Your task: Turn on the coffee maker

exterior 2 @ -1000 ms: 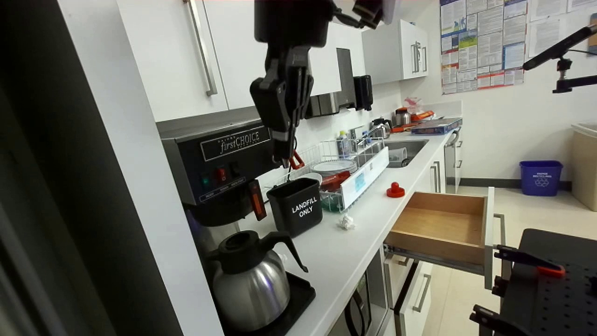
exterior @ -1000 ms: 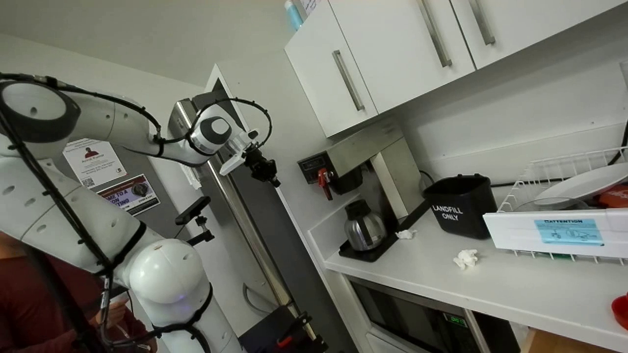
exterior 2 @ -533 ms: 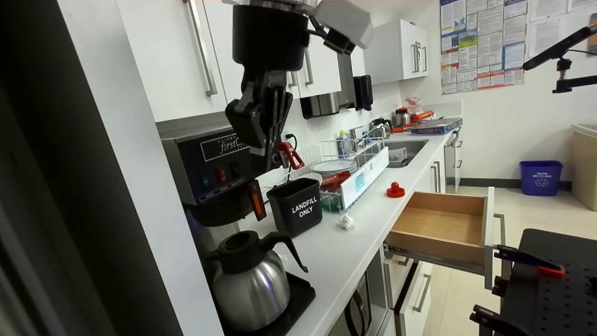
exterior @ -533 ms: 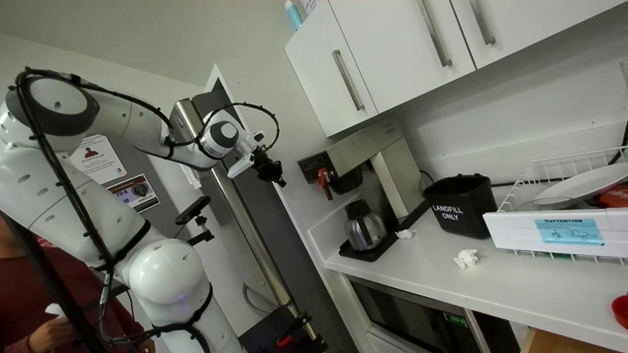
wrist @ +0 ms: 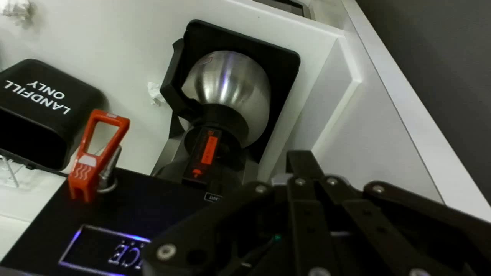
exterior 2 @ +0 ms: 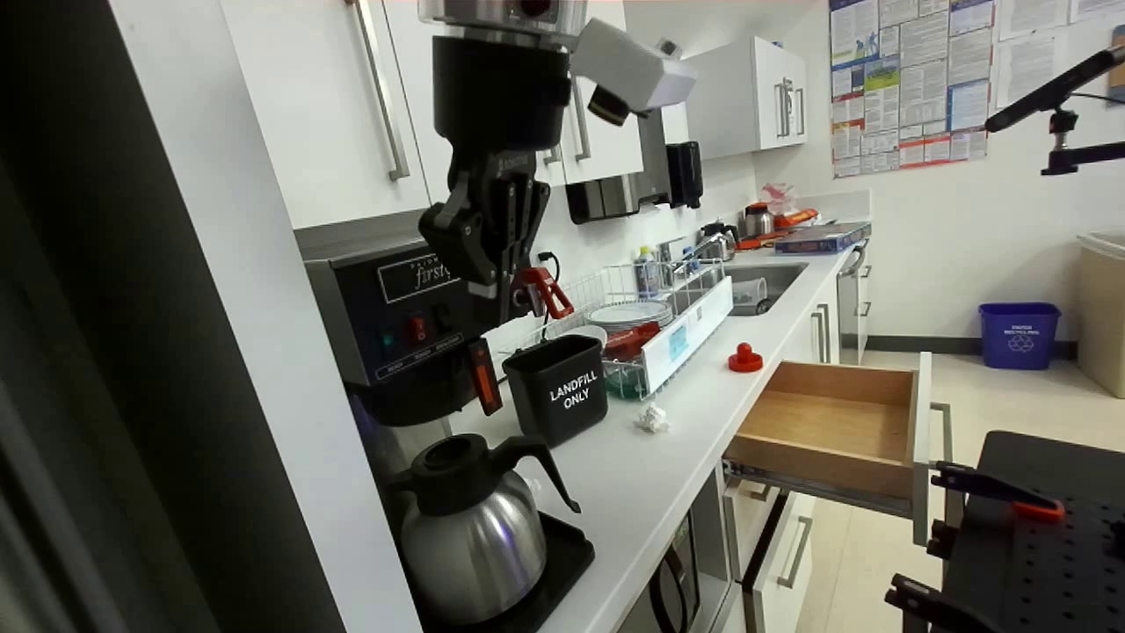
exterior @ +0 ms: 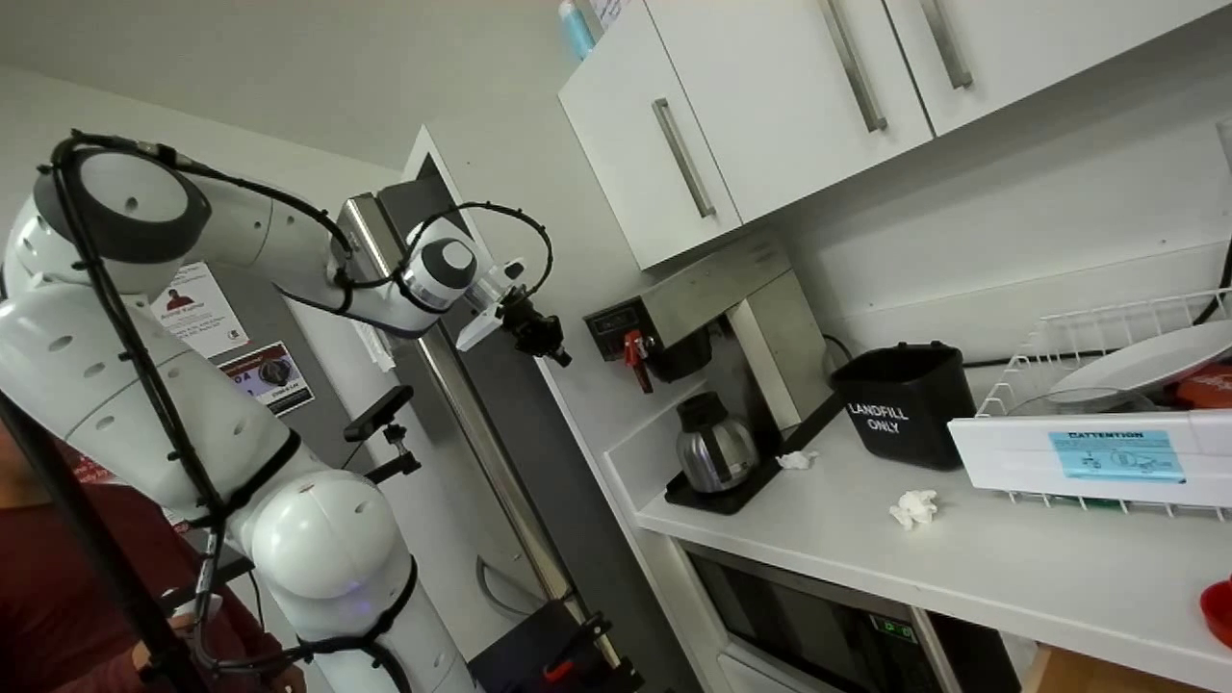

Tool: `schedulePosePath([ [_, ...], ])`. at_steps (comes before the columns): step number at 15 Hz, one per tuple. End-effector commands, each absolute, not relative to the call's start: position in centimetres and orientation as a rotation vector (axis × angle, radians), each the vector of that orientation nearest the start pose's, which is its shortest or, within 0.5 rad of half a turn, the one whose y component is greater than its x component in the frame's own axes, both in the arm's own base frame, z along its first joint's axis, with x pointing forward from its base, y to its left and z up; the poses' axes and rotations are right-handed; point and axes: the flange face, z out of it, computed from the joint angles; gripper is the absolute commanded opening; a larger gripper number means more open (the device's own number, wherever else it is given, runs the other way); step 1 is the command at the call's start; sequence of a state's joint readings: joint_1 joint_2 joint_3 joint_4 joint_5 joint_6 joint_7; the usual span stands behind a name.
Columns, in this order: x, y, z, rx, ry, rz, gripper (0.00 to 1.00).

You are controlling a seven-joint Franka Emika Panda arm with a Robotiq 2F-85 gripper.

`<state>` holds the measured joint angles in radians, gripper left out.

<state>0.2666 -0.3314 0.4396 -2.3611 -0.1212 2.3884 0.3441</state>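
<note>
So, coffee maker (exterior: 717, 289) stood at the end corner of the countertop (exterior: 1011, 577), carafe (exterior 2: 479, 549) close to the front edge. Gripper (exterior: 561, 357) hung near the front panel (exterior: 613, 329), slightly apart in an exterior view; jaws looked together. Landfill bin (exterior: 903, 404) stood near the machine, set back from that edge.

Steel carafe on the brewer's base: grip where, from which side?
Probably its handle, coming from the LANDFILL ONLY bin side. It juts that way from the lid, arching clear of the rounded body; the overhanging brewer head would likely crowd a top-down grasp.
</note>
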Motion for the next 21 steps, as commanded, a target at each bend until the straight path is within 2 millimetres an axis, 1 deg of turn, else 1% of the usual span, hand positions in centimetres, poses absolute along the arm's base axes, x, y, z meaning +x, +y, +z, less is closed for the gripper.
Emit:
schedulePosePath([
  [1,38.4,32.6,47.4,-3.073,-0.615,-0.682,0.0],
  [5,40.3,32.6,46.7,-3.044,-0.523,-0.766,0.0],
  [9,41.4,32.6,45.9,-3.027,-0.478,-0.825,0.0],
  [12,41.9,32.6,45.5,-3.032,-0.455,-0.869,0.0],
  [21,42.9,32.8,45.8,-3.012,-0.402,-0.916,0.0],
])
